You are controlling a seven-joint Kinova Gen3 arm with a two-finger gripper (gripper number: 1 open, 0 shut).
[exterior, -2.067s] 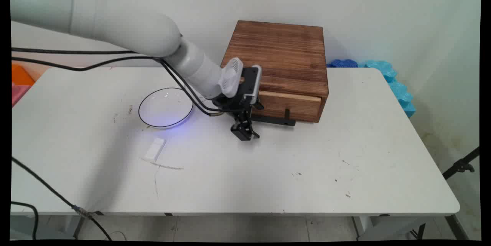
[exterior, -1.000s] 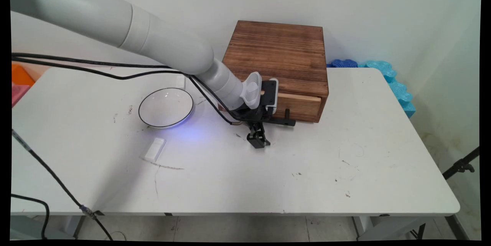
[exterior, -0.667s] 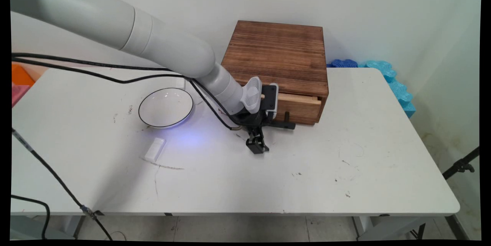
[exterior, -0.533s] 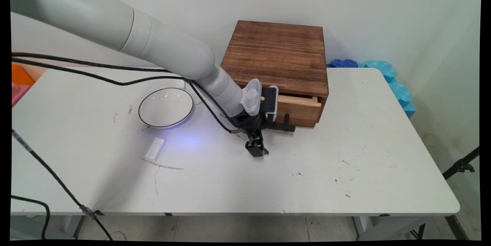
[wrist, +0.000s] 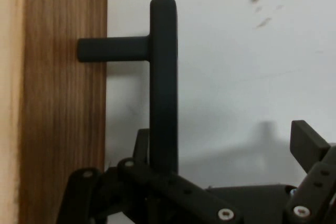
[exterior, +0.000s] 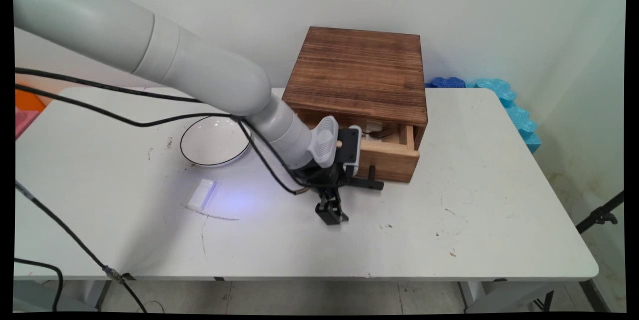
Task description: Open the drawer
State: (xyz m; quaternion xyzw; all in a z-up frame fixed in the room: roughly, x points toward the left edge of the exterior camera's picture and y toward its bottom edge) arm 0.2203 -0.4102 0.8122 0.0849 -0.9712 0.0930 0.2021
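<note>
The gripper had its fingers spread wide, one finger hooked behind the black drawer handle, the other standing apart. The drawer of the wooden box stood partly pulled out on the table.

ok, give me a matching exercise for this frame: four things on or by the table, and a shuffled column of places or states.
Things:
1. drawer
2. bowl
3. white block
4. blue foam

Places or states:
A. off the table's far right corner, by the wall
B. partly out of the wooden box, contents showing
C. lying flat, on the camera side of the bowl
D. left of the wooden box, its right rim hidden by the arm

Pairs: 1-B, 2-D, 3-C, 4-A
</note>
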